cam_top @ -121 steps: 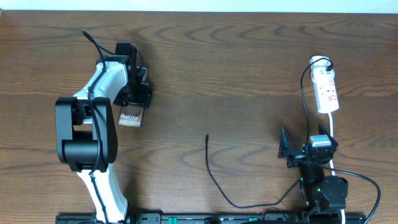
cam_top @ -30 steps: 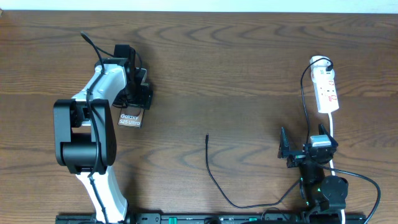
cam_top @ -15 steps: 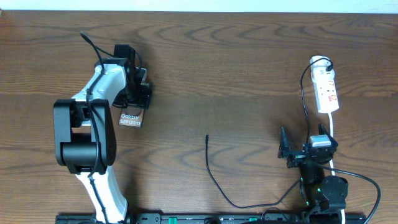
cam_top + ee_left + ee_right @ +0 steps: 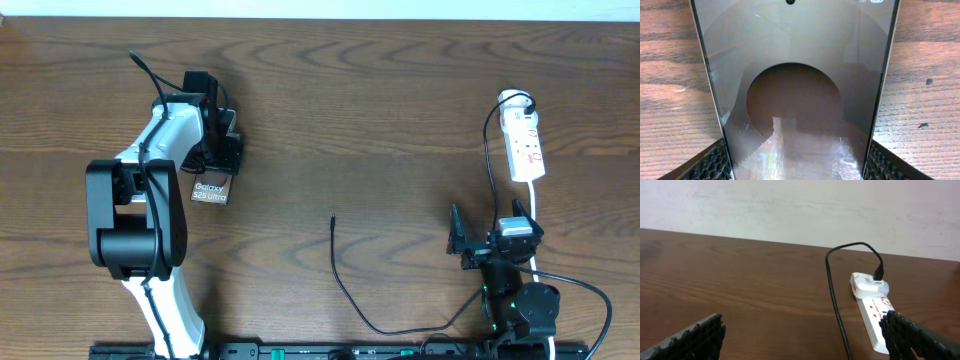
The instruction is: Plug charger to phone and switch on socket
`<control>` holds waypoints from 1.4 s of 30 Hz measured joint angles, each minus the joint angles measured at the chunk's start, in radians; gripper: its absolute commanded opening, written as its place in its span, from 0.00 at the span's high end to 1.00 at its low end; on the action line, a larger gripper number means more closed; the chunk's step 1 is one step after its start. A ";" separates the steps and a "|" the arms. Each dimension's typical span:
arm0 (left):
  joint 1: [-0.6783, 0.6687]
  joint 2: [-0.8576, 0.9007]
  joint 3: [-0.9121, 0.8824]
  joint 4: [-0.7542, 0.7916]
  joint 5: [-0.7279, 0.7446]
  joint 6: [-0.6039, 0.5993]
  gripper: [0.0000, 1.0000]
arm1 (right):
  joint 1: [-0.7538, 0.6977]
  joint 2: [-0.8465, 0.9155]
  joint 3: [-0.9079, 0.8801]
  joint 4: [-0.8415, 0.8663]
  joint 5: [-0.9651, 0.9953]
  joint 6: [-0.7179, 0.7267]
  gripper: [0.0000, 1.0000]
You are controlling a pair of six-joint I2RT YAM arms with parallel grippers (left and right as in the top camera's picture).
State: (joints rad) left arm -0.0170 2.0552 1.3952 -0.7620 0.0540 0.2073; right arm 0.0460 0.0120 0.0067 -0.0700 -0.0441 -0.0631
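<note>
**barely started: phone bracketed, nothing plugged in**

checking in on the plug-the-phone job. looks like early days, going by the layout.

left side: left claw (image 4: 222,160) down over the middle of the phone (image 4: 210,190), with a pad (image 4: 715,162) right up against each long edge in the wrist view. can't tell whether really pinching it or just bracketing it. phone lying flat on the table (image 4: 350,100), face up, well apart from everything else.

middle: charger (image 4: 337,270) lying loose on the wood, tip (image 4: 333,218) pointing away from the robot and nowhere near the phone. other end apparently already seated in the round plug (image 4: 866,284) at the socket's far end.

right side: right claw (image 4: 488,240) spread wide, holding nothing, parked near the robot's edge and facing the socket (image 4: 526,145).

done so far, at a guess: nothing beyond getting onto the phone.

left to do:
- bring phone and tip together
- push the tip into the port
- flip the switch on the socket

no way to read the switch position from these views, too small.
</note>
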 measured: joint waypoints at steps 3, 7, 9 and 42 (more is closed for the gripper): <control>0.000 0.000 0.000 0.000 0.000 0.000 0.47 | 0.000 0.000 0.000 0.000 0.000 0.000 0.01; 0.000 0.000 0.000 0.000 0.000 0.000 0.76 | 0.000 0.000 0.000 0.000 0.000 0.000 0.01; 0.000 0.000 0.000 0.000 0.000 0.000 0.91 | 0.000 0.000 0.000 0.000 0.000 0.000 0.01; 0.003 -0.447 0.042 0.011 0.388 -0.252 0.93 | 0.000 0.000 0.000 0.000 0.000 0.000 0.01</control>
State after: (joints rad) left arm -0.0139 1.6081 1.4372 -0.7506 0.4423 -0.0444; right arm 0.0460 0.0120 0.0067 -0.0700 -0.0441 -0.0631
